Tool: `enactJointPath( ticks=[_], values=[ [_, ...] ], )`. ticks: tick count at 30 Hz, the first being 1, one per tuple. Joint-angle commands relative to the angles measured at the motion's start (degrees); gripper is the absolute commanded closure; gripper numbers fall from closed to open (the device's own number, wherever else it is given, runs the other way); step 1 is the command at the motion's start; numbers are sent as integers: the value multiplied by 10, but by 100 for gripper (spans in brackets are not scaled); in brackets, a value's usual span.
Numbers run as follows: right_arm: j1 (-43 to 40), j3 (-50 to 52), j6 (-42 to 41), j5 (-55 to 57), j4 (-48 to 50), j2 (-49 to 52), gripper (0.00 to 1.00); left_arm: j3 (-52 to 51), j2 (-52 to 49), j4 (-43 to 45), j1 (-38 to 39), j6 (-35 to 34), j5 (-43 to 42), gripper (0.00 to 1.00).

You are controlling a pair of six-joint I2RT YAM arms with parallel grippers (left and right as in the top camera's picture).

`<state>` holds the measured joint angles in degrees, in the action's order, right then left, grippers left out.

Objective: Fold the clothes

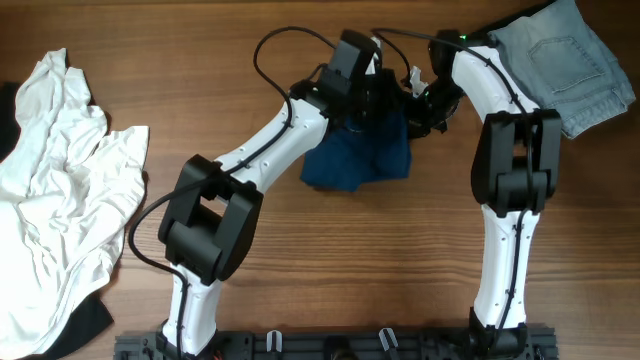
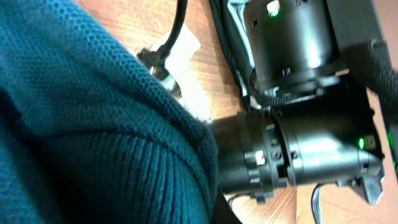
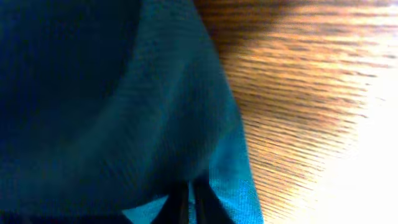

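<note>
Teal knit garment [image 1: 358, 158]: bunched on the wooden table [image 1: 330, 260], top centre, its upper edge under both wrists
Left gripper [image 1: 374, 106]: at the garment's upper edge, fingers hidden by cloth, so grip cannot be told
Right gripper [image 1: 413, 112]: just beside the left one, fabric filling its camera, jaws nearly shut
Jeans [image 1: 565, 62]: folded, top right, apart from the knit
White clothes [image 1: 60, 190]: heaped at the left edge over a black item [image 1: 90, 322]
</note>
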<state>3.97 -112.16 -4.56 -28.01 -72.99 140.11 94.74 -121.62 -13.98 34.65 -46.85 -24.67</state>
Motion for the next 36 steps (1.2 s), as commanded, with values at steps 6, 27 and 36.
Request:
enactJointPath(
  ticks=[6, 27, 36],
  values=[
    [-71, -16, -45, 127, -21, 35, 78, 1, 0, -17, 12, 1, 0, 96],
    [-107, -80, -59, 186, -59, -54, 73, 1, -5, -7, 40, 63, 27, 95],
    [-108, -80, -49, 193, -66, -54, 65, 1, -25, 4, 60, 91, 31, 1]
  ],
)
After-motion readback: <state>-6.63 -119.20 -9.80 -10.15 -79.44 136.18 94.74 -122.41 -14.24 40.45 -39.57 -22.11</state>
